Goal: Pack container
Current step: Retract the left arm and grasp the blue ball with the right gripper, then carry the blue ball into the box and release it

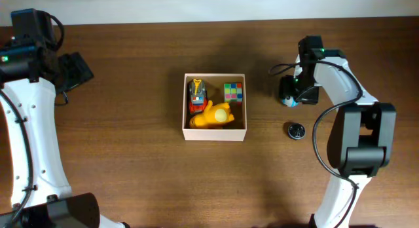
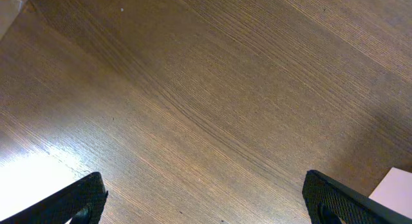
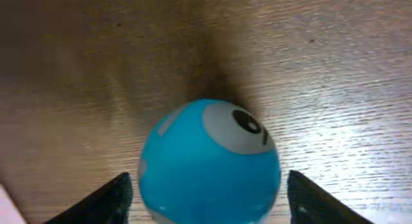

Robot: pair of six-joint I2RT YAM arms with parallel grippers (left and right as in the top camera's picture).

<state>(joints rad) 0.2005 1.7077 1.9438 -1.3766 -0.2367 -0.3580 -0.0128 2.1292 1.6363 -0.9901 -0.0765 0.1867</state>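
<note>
The container (image 1: 215,133), a square cream-walled box with a tan inside, sits mid-table. It holds a yellow toy (image 1: 213,116), a small red toy car (image 1: 196,94) and a colourful cube (image 1: 233,92). A blue ball-shaped toy with a white eye patch (image 3: 209,163) sits on the table right of the box (image 1: 287,99). My right gripper (image 3: 209,201) is open with its fingers either side of the blue toy, not touching it. My left gripper (image 2: 203,198) is open and empty over bare wood at the far left.
A small dark round object (image 1: 296,130) lies on the table below the blue toy, near the right arm's forearm. A corner of the box (image 2: 396,188) shows at the left wrist view's right edge.
</note>
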